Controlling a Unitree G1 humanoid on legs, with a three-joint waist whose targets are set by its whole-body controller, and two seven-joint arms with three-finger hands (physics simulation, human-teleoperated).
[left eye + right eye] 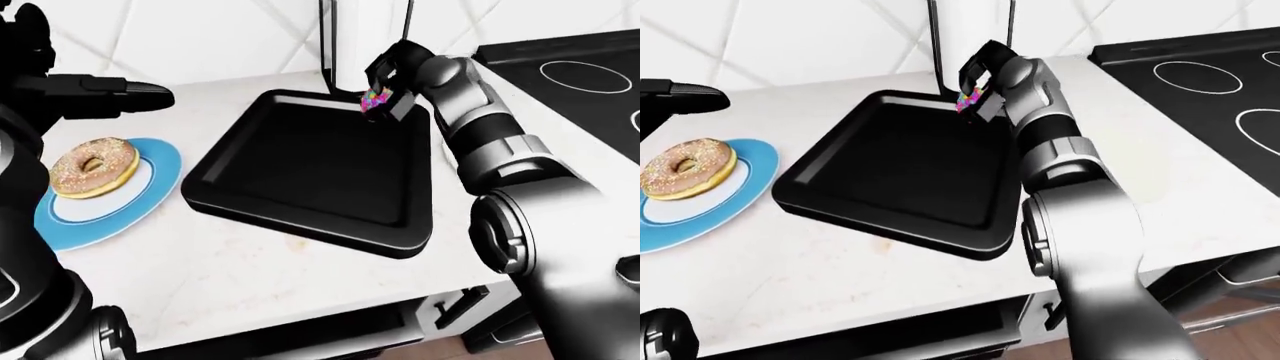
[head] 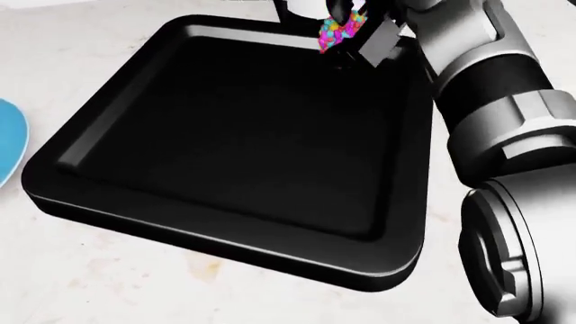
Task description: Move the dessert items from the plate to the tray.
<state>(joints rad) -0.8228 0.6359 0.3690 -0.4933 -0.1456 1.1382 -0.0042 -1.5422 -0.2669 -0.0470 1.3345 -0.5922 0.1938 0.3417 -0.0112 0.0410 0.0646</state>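
Observation:
My right hand [image 1: 388,88] is shut on a small dessert covered in coloured sprinkles [image 2: 340,30] and holds it over the top right part of the black tray [image 1: 300,161]. The tray holds nothing. A sugared donut [image 1: 93,166] lies on a blue plate [image 1: 150,191] at the left of the left-eye view. My left hand [image 1: 125,97] hovers above that plate with its fingers stretched out and holds nothing. My right arm hides the white plate in the head view.
A black stove top [image 1: 1185,82] lies to the right of the tray. A black-framed white holder [image 1: 365,34] stands against the tiled wall just above the tray. The counter's edge [image 1: 300,319] runs along the bottom of the eye views.

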